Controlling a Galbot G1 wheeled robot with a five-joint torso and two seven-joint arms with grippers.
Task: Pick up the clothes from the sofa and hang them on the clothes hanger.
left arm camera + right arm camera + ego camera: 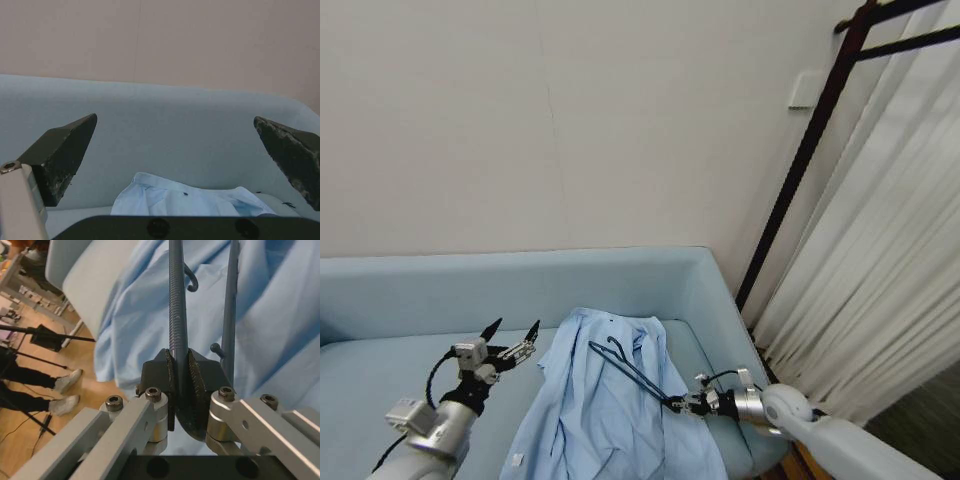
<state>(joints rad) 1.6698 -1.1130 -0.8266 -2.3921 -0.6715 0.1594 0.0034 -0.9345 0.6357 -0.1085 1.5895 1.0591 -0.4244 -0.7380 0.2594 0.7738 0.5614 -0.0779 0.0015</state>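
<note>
**Hanger [630,368] clamped in the right hand [180,365] over a shirt [605,420] on the sofa [440,290]**

*Likely hazards.* Pale blue sofa across the lower half of the head view: soft, yielding seat, so some chance of fabric dragging and bunching against it on the lift. Dark clothes rack [800,170] at upper right, well apart from the shirt and high above it: a long carry, with a probable risk of the garment sliding off on the way. Shirt at lower centre, spread on the seat; not clear whether threaded on the hanger or merely lying under it, hence a possible lift of the hanger alone. Hanger slanting across the shirt, hook toward the collar, gripped near its lower-right end: an off-centre hold, likely to tip or twist in the grip. Right hand at lower right of the head view, closed tight on the ribbed hanger bar. Left hand [516,332] at lower left, spread wide, holding nothing, near the shirt's edge but apart from it; no support for the cloth from there.

*Appearance.* Shirt: light blue, thin, limp, creased, collar at the top of the heap, small white tag [517,460] near the lower hem. Hanger: dark, slim, wire-like, one bar grooved, small notch hooks along it.
</note>
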